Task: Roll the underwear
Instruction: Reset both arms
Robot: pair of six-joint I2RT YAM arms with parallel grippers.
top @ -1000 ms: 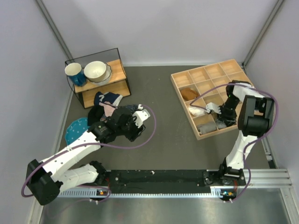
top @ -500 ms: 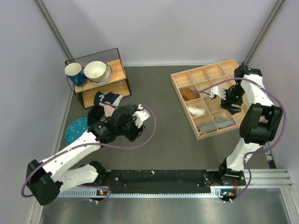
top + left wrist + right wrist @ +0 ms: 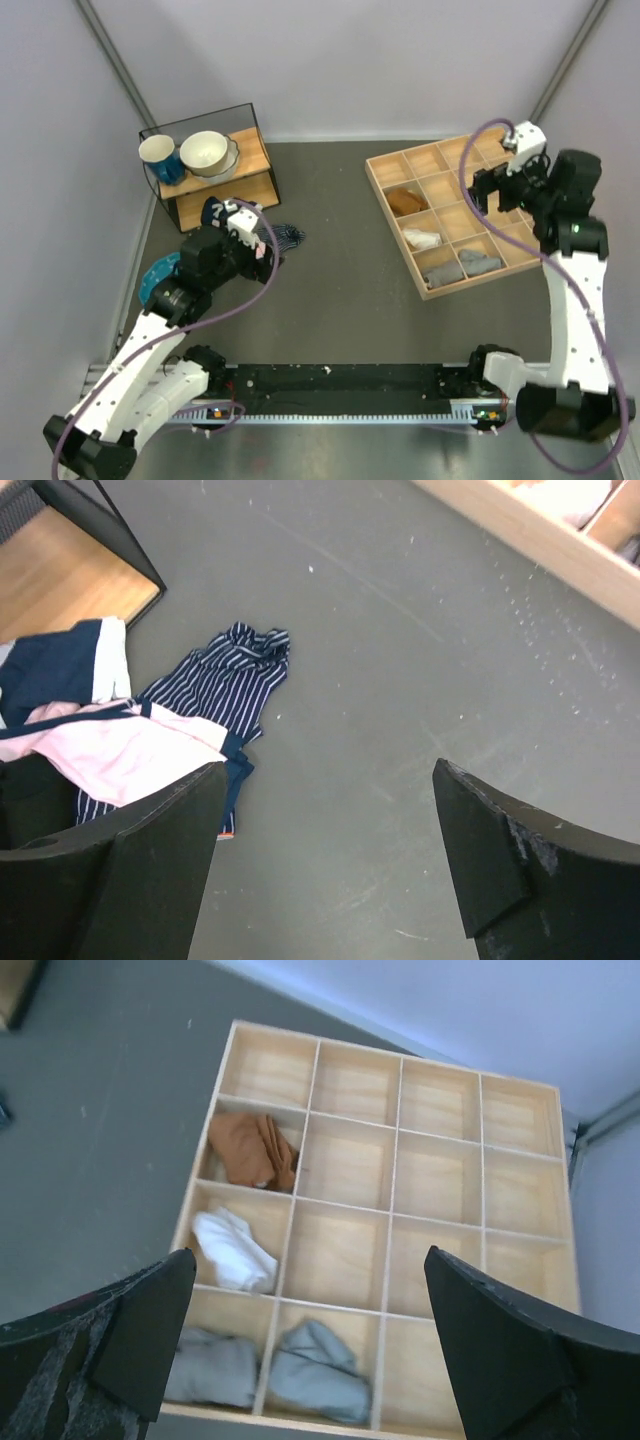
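The grey underwear [image 3: 480, 262] lies bunched in a near-row compartment of the wooden tray [image 3: 480, 282]. It also shows in the right wrist view [image 3: 312, 1372]. My right gripper [image 3: 492, 192] is raised high above the tray. In its own view it [image 3: 308, 1255] is open and empty. My left gripper [image 3: 262, 245] hangs over the table by the clothes pile. In its own view it [image 3: 328, 770] is open and empty, with bare table below it.
A second grey roll [image 3: 210, 1380], a white cloth [image 3: 235, 1250] and a brown cloth [image 3: 250, 1150] fill other tray compartments. A navy striped garment [image 3: 220, 680] and a pink cloth [image 3: 110, 755] lie by the shelf [image 3: 215, 175], which holds a cup and a bowl.
My right gripper has risen from the tray's near compartments to the back right, leaving the grey cloth behind. My left arm has drawn back to the left, uncovering the striped garment.
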